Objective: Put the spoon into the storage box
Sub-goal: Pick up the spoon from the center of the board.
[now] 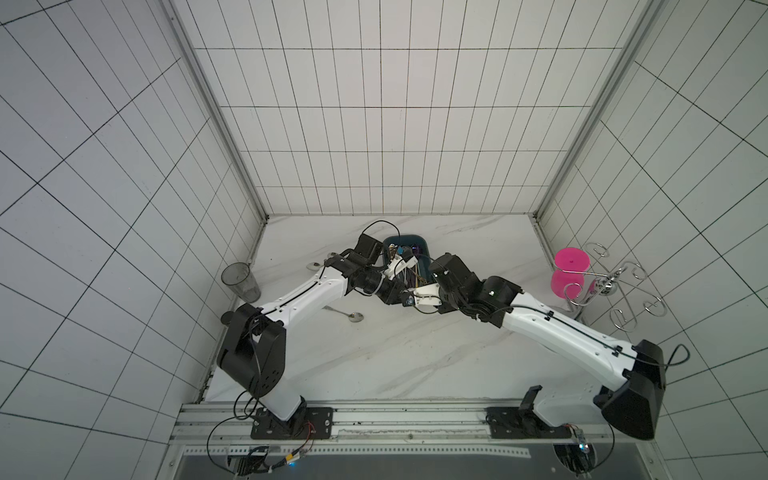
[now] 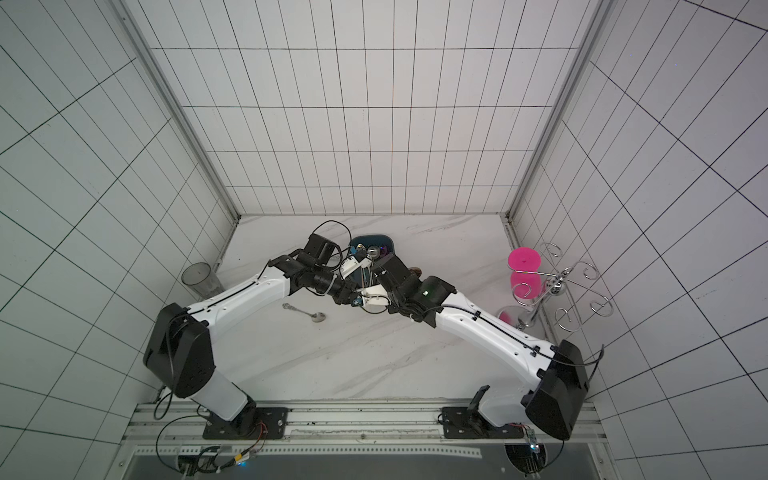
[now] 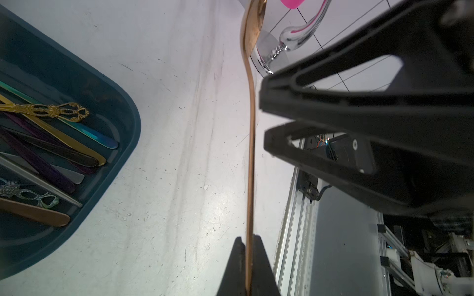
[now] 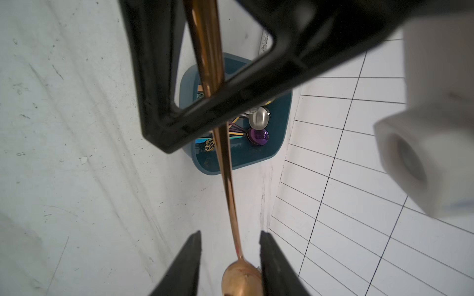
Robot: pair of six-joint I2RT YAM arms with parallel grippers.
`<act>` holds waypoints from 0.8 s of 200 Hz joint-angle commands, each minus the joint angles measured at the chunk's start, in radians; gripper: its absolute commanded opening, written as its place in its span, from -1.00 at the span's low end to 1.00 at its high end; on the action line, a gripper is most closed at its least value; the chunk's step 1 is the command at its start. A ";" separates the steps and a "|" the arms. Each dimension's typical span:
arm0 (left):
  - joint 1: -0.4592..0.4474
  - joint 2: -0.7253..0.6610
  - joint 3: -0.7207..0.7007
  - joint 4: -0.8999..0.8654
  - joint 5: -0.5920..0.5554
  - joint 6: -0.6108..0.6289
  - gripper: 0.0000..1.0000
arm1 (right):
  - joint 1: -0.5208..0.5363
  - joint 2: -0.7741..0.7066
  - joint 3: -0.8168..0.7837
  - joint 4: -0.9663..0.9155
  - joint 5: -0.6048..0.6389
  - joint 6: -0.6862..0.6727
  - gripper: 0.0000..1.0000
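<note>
Copper spoon (image 3: 252, 143) pinched in L jaws, R jaws apart.
L jaws clamped tight on the handle end; R jaws stand wide w/ the spoon's bowl (image 4: 241, 279) between them, not gripped. Spoon hangs over the counter (image 3: 179, 153), just beside the teal storage box (image 3: 129, 110), not in it. Box holds several other spoons: gold, purple, silver, etc. Another silver spoon (image 1: 353, 316) lies on the counter.

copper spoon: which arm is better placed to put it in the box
Left. The left hand is shut on the spoon, by the box; the right hand stands open, gripping nothing.
</note>
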 commanded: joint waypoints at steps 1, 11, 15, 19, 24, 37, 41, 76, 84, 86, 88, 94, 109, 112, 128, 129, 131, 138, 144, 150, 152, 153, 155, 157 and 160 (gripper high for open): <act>0.002 0.008 -0.014 0.159 -0.019 -0.157 -1.00 | 0.005 -0.086 -0.050 0.034 0.005 0.115 0.26; 0.003 0.013 -0.022 0.215 -0.048 -0.229 -1.00 | 0.003 -0.117 -0.065 0.047 0.002 0.159 0.35; 0.003 0.017 -0.025 0.231 -0.062 -0.260 -1.00 | 0.002 -0.128 -0.068 0.050 0.002 0.177 0.38; 0.002 0.022 -0.025 0.253 -0.080 -0.285 -1.00 | 0.000 -0.138 -0.072 0.053 0.002 0.196 0.39; 0.003 0.028 -0.023 0.269 -0.107 -0.323 -1.00 | -0.003 -0.152 -0.074 0.054 0.003 0.223 0.40; 0.002 0.043 -0.013 0.285 -0.185 -0.396 -1.00 | -0.011 -0.184 -0.075 0.054 0.009 0.302 0.44; 0.003 0.046 -0.011 0.285 -0.211 -0.415 -1.00 | -0.015 -0.195 -0.076 0.054 0.011 0.329 0.47; 0.003 0.063 -0.048 0.331 -0.413 -0.571 -1.00 | -0.073 -0.296 -0.102 0.078 -0.007 0.527 0.74; 0.002 0.063 -0.059 0.334 -0.454 -0.599 -1.00 | -0.089 -0.317 -0.108 0.082 -0.005 0.571 0.99; 0.002 0.063 -0.062 0.334 -0.465 -0.604 -1.00 | -0.094 -0.322 -0.109 0.083 -0.004 0.583 0.98; 0.003 0.062 -0.066 0.335 -0.475 -0.611 -1.00 | -0.099 -0.328 -0.110 0.085 -0.004 0.596 0.97; 0.002 0.058 -0.077 0.339 -0.500 -0.629 -1.00 | -0.113 -0.344 -0.114 0.089 -0.002 0.633 0.97; 0.002 0.054 -0.108 0.360 -0.545 -0.679 -1.00 | -0.151 -0.381 -0.126 0.103 0.003 0.724 0.97; 0.000 0.055 -0.112 0.363 -0.555 -0.689 -1.00 | -0.159 -0.389 -0.130 0.107 0.003 0.740 0.97; -0.005 0.059 -0.121 0.371 -0.605 -0.728 -1.00 | -0.197 -0.421 -0.141 0.120 0.019 0.822 0.97; -0.005 0.059 -0.121 0.370 -0.608 -0.729 -1.00 | -0.199 -0.423 -0.142 0.119 0.020 0.828 0.97; -0.006 0.059 -0.120 0.368 -0.616 -0.733 -1.00 | -0.202 -0.426 -0.143 0.120 0.024 0.838 0.97; -0.010 0.058 -0.118 0.361 -0.643 -0.749 -1.00 | -0.214 -0.437 -0.145 0.124 0.039 0.881 0.97; -0.009 0.060 -0.115 0.358 -0.664 -0.764 -1.00 | -0.224 -0.446 -0.148 0.128 0.045 0.917 0.97; -0.010 0.064 -0.111 0.354 -0.683 -0.780 -1.00 | -0.234 -0.453 -0.153 0.130 0.041 0.950 0.97; -0.010 0.067 -0.109 0.352 -0.690 -0.785 -1.00 | -0.237 -0.455 -0.154 0.130 0.039 0.957 0.97; -0.011 0.068 -0.109 0.351 -0.692 -0.789 -1.00 | -0.237 -0.456 -0.155 0.131 0.036 0.962 0.97; -0.010 0.071 -0.107 0.351 -0.698 -0.794 -1.00 | -0.240 -0.457 -0.156 0.131 0.033 0.969 0.97; -0.011 0.073 -0.105 0.350 -0.704 -0.799 -1.00 | -0.242 -0.460 -0.157 0.131 0.028 0.974 0.97; -0.013 0.078 -0.102 0.348 -0.712 -0.806 -1.00 | -0.245 -0.461 -0.159 0.130 0.020 0.980 0.97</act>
